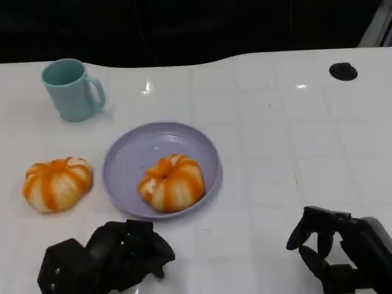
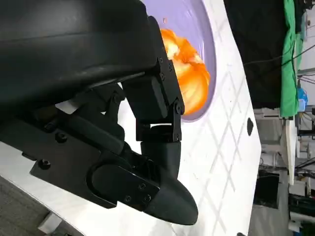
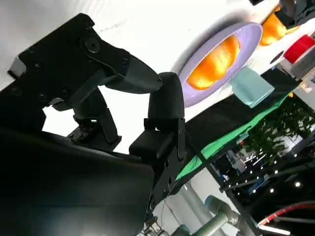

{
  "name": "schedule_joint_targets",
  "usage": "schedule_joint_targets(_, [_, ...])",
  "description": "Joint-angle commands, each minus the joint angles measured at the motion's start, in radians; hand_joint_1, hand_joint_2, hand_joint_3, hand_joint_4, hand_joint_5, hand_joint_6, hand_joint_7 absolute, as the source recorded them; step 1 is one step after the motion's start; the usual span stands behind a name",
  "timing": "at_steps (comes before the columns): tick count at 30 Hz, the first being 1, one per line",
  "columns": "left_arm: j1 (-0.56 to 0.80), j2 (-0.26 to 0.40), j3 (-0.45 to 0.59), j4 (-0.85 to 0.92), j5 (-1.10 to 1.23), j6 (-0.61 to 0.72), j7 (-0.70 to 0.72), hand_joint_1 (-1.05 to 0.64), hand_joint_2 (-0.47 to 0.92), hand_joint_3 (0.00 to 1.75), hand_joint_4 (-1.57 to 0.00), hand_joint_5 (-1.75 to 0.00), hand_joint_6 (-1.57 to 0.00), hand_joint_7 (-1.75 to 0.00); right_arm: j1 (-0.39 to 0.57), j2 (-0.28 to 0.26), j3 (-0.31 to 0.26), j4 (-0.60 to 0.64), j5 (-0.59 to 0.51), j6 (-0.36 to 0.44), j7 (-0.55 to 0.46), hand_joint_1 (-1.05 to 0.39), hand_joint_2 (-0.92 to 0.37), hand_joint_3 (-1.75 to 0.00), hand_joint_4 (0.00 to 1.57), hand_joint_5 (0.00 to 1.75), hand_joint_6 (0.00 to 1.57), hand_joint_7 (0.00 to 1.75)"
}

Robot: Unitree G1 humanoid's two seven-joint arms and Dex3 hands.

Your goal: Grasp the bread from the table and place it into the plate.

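A round orange-and-white striped bread [image 1: 171, 182] lies inside the lavender plate [image 1: 147, 147] at the table's centre. A second, similar bread [image 1: 57, 184] sits on the white table to the plate's left. My left hand [image 1: 107, 257] hovers low near the front edge, just below the plate, holding nothing, its fingers loosely bent. My right hand [image 1: 343, 251] hovers at the front right with its fingers closed and nothing in them. The left wrist view has the left hand [image 2: 147, 147] before the bread [image 2: 189, 69] in the plate [image 2: 189, 19]. Beyond the right hand [image 3: 123, 108] lie the plate [image 3: 246, 39] and its bread [image 3: 214, 64].
A teal mug [image 1: 72, 89] stands at the back left, well behind the loose bread. A small black round mark [image 1: 343, 71] is at the back right of the table. The table's far edge curves against a dark background.
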Motion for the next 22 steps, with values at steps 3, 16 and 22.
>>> schedule_joint_targets(3, [0.008, 0.024, 0.014, 0.009, -0.004, 0.000, -0.003, -1.05, 0.85, 0.00, -0.89, -1.49, -1.30, -0.74, -0.010, 0.002, -0.002, 0.041, -0.019, -0.009, -0.052, -0.34, -0.44, -1.25, 0.85, 1.75, 0.71, 1.55])
schedule_joint_targets(16, [-0.002, 0.031, 0.016, 0.025, 0.002, -0.007, -0.003, -1.05, 0.86, 0.00, -0.89, -1.50, -1.29, -0.74, -0.037, 0.011, 0.008, 0.093, -0.016, -0.012, -0.067, -0.34, -0.45, -1.22, 0.83, 1.75, 0.69, 1.56])
schedule_joint_targets(22, [-0.003, 0.034, 0.019, 0.029, -0.008, -0.010, -0.012, -1.05, 0.86, 0.01, -0.89, -1.50, -1.30, -0.75, -0.044, 0.014, 0.013, 0.098, -0.026, -0.004, -0.075, -0.33, -0.45, -1.21, 0.84, 1.75, 0.69, 1.55])
